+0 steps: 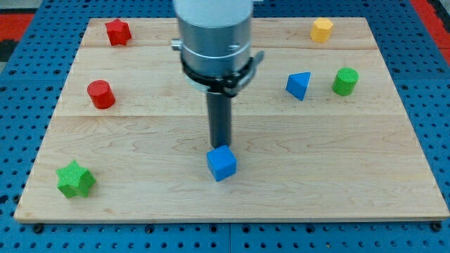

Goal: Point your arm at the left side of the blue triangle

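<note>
My tip [221, 146] sits at the blue cube's [221, 163] top edge, touching or just above it; bare rod, no jaws, holding nothing; blue triangle [299, 85] lies well apart toward the view's upper right, green cylinder [345, 81] just beside it.

Blue cube [221, 163]: directly at view's bottom side of my tip [221, 146], just beside it; contact unclear.
Red cylinder [100, 94]: well to view's left of tip, a bit toward top.
Red star [118, 32]: far to upper left of tip, near tabletop's top edge.
Green star [75, 178]: far left of tip, slightly lower, near bottom-left corner.
Green cylinder [345, 81]: well to right of tip, higher up.
Yellow block [322, 29]: far upper right of tip, shape unclear.
Tabletop [337, 176]: pale wooden board on blue perforated surface [429, 84].
</note>
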{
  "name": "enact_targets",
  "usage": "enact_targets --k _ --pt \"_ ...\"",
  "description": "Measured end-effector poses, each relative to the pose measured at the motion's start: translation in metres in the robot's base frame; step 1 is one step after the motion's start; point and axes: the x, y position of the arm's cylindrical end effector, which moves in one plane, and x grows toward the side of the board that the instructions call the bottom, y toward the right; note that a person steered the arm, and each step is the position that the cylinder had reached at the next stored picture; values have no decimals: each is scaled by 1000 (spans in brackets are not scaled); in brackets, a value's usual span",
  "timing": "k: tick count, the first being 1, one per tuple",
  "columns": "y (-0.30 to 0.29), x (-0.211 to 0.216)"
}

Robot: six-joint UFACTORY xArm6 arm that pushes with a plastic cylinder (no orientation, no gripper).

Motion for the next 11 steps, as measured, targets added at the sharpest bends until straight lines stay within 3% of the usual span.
enact_targets --k 5,9,11 --pt "-18 -15" --pt "34 -129" --pt "80 -137"
